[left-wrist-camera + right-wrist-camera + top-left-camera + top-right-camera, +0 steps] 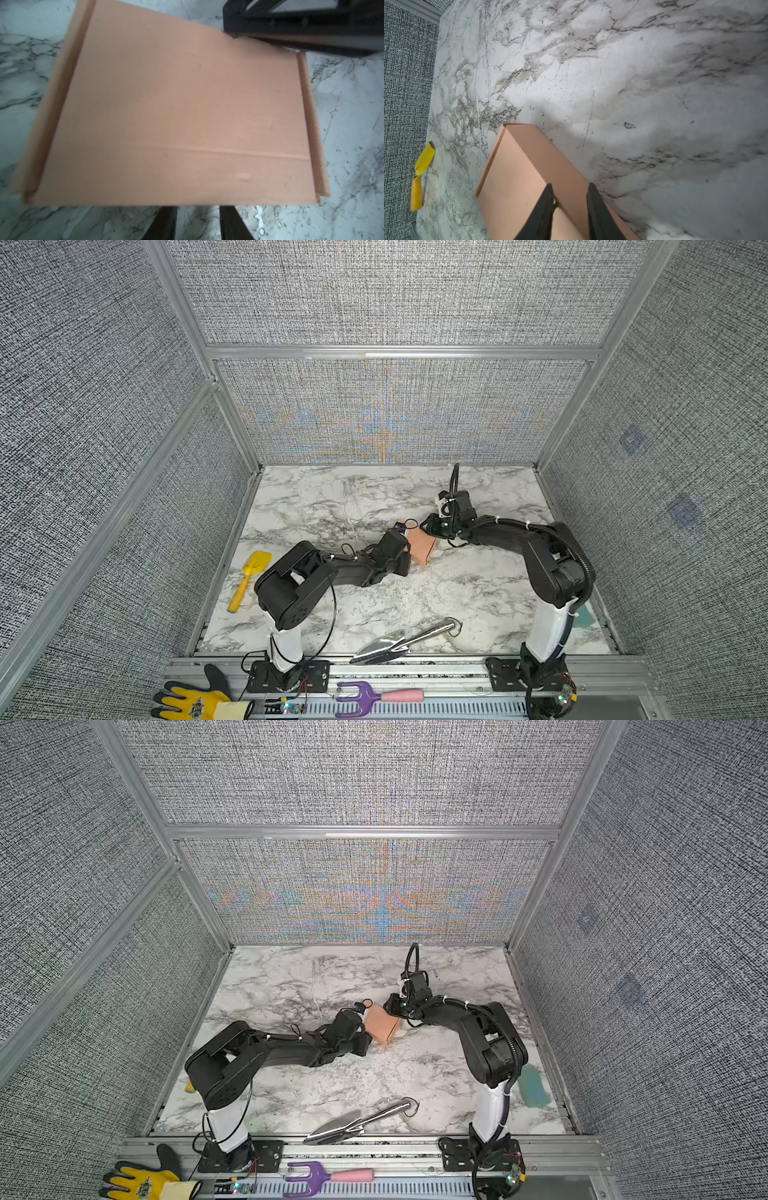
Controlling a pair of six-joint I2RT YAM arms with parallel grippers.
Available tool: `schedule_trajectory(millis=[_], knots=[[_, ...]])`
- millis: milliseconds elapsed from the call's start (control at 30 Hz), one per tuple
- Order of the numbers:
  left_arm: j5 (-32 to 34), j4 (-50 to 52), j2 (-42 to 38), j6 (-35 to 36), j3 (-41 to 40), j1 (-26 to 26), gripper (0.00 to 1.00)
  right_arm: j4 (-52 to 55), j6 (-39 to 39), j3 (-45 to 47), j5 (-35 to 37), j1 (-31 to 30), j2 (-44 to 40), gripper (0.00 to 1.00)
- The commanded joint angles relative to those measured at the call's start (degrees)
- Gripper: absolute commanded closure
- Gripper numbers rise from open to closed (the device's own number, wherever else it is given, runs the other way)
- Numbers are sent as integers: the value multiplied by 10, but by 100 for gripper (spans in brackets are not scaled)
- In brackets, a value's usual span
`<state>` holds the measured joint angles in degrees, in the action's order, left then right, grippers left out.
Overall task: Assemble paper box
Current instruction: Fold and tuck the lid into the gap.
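The paper box is a folded salmon-pink cardboard mailer, held tilted above the middle of the marble table between both arms. My right gripper is shut on one corner of it, one finger on the broad face and one on the far side of the narrow wall. In the left wrist view the box's broad face fills the frame. My left gripper stands partly open at the box's opposite edge. Bare marble shows between its fingers, whose tips are hidden behind that edge.
A yellow scoop lies by the left wall. A metal trowel rests near the table's front edge. On the front rail lie a purple hand fork and a yellow glove. Grey fabric walls enclose the table.
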<state>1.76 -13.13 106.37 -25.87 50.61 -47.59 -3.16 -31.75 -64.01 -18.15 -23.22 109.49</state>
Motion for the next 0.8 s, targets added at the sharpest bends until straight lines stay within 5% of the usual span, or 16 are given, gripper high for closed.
schedule_trajectory(millis=[0,367,767], knots=[[-18,23,-8,-1,-8,0,63,54,-2,0,-37,0,1,70],[-15,66,-136,-22,-77,5,51,104,30,-14,39,55,-84,69],[77,149,-371,-21,-109,88,3,150,35,174,163,15,-301,68]])
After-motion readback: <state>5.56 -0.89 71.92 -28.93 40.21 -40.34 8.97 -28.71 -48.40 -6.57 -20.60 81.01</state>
